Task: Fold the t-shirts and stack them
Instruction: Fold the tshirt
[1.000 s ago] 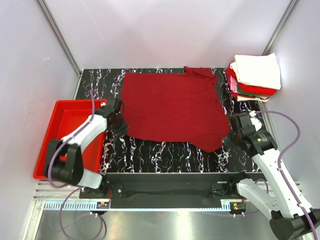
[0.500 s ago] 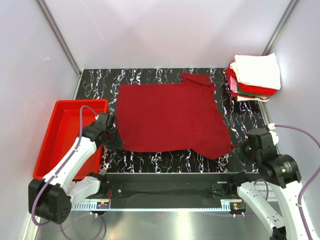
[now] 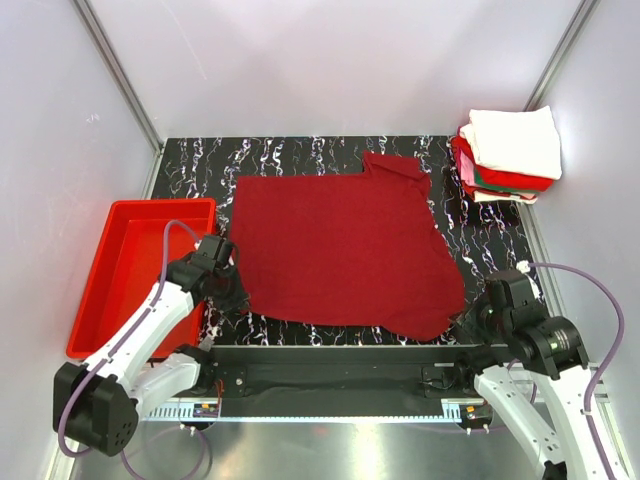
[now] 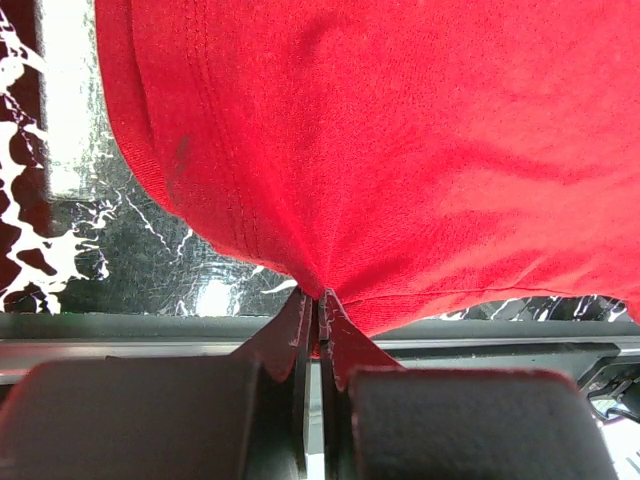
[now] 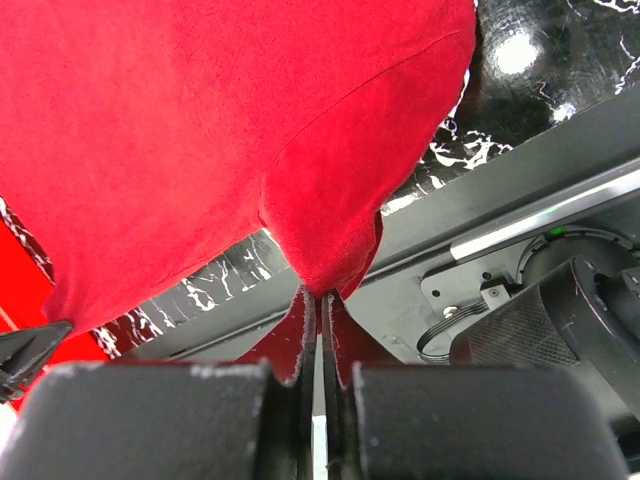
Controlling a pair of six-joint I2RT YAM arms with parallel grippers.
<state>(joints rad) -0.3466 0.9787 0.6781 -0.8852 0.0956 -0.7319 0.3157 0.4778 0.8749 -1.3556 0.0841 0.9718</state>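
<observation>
Across the middle of the desk [image 3: 300, 150] lies the maroon tee [image 3: 345, 250], spread flat, one sleeve at its far right. At its near-left corner the left tool [image 4: 318, 305] pinches the hem, fingers fully closed. At its near-right corner the right tool [image 5: 320, 300] grips likewise. The folded tees [image 3: 510, 150] are stacked at the far-right corner, white on top. The tray [image 3: 100, 290] lies beside the desk's left edge.

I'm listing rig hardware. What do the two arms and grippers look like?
The left arm and right arm have white link shells with black joints. A lavender cable loops beside each. The left gripper and right gripper are dark, with thin tapering fingers. No markings are legible.
</observation>
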